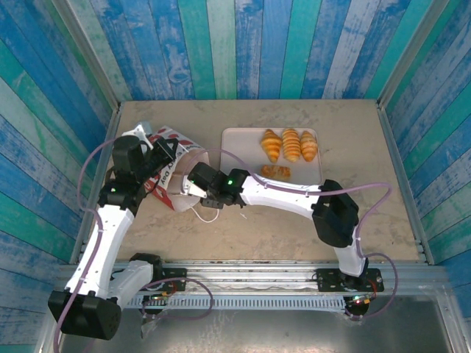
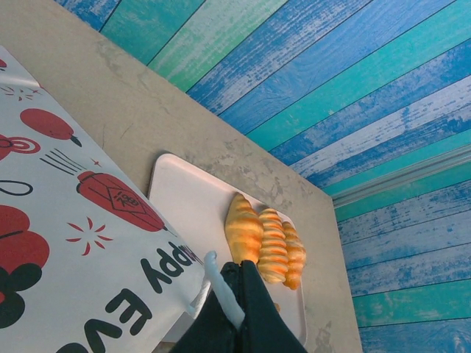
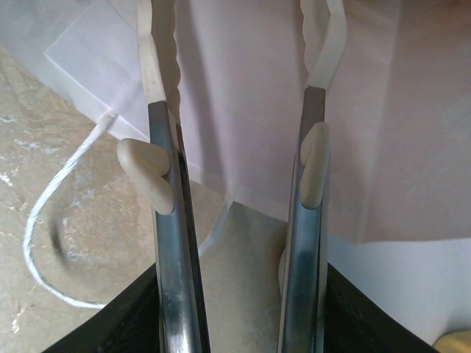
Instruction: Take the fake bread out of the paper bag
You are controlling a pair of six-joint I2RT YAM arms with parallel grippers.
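**Bag pinned, claw at its mouth.** The left claw [image 2: 241, 278] is clenched on the white cord handle [image 2: 221, 285] of a red-and-white paper bag [image 2: 81, 243], apparently to pin the bag while the other arm works. The bag lies on its side just right of that claw. Its long axis runs across the table [image 1: 353, 206] and its mouth faces right, so the opening meets the right claw [image 1: 193, 186]. That claw's jaws stand apart with nothing between them, poked just inside the bag's plain white lining. A second cord [image 3: 51, 209] trails loose on the table beside it. Right of this claw and farther from the arms, four pieces of bread [image 1: 291, 145] rest on a pale pink tray [image 1: 235, 158]. Three lie side by side in a row, each with its long axis pointing away from the arms. The fourth piece [image 1: 276, 172], nearer the claw, lies crosswise. Whether any bread is left in the bag cannot be told, though the released claw at its mouth suggests a reach for more.
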